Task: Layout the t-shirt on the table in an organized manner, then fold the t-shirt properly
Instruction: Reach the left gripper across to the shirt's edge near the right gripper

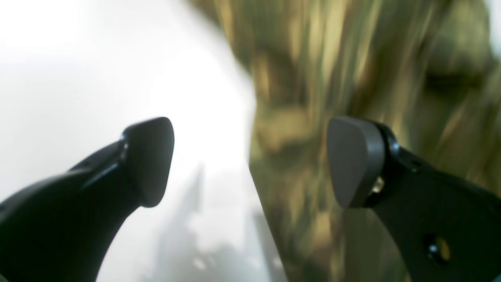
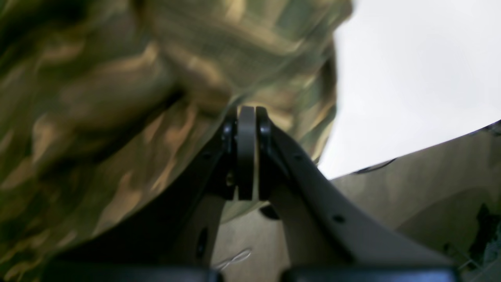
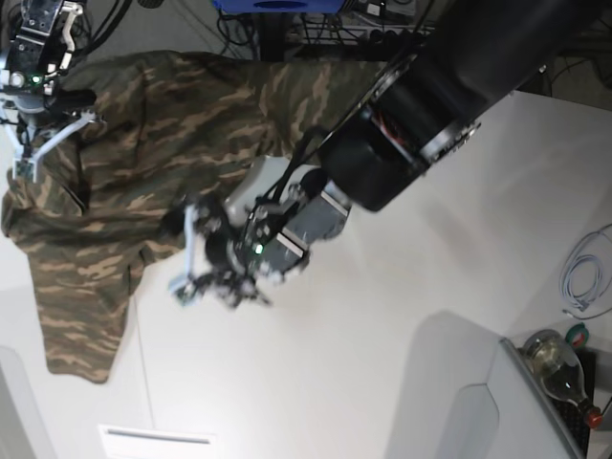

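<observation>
- T-shirt (image 3: 143, 124) lies crumpled across my worktop's (image 3: 382, 363) far left.
- The right wrist view shows my right claw (image 2: 246, 152) pinched on its cloth.
- My left claw (image 1: 250, 160) gapes wide, empty.
- No readable writing.

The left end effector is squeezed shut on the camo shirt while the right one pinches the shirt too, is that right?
Not quite. The left end effector is open, with nothing between its pads, as the left wrist view shows; the t-shirt only hangs behind it. The rest holds: the right end effector is shut on the shirt.
</observation>
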Controlling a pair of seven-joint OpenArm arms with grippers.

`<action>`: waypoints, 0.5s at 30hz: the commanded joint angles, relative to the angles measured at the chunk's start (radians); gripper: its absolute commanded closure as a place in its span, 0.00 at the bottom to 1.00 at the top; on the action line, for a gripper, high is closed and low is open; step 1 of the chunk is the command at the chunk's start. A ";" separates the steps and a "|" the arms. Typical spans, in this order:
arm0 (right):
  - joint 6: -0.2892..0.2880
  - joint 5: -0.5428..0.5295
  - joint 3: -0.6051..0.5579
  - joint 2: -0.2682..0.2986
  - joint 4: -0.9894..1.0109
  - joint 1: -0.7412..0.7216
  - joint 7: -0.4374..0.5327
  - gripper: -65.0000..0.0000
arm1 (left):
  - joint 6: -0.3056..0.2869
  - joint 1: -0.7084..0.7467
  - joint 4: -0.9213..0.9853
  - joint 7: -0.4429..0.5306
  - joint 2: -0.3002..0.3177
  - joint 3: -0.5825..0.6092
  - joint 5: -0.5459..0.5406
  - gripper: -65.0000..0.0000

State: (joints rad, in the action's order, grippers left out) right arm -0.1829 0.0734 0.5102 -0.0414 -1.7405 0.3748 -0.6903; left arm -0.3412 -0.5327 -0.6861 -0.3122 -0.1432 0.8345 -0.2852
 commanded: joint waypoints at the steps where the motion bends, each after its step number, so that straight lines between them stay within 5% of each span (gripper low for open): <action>1: 0.000 -0.001 0.009 0.018 -0.017 -0.007 0.025 0.99 | -0.002 -0.022 -0.013 0.021 -0.014 -0.004 -0.022 0.10; 12: 0.000 -0.001 0.011 0.015 -0.017 -0.004 0.025 0.99 | -0.008 0.072 0.050 -0.038 -0.014 0.006 -0.242 0.10; 15: 0.000 -0.001 0.011 0.015 -0.017 0.011 0.025 0.99 | -0.008 0.093 0.052 -0.038 -0.014 0.006 -0.240 0.25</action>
State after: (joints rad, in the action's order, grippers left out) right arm -0.1829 0.0711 0.5137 -0.0334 -1.7409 0.3798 -0.6788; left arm -0.3443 -0.4339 -0.6289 -0.3229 -0.1490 0.8383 -0.5270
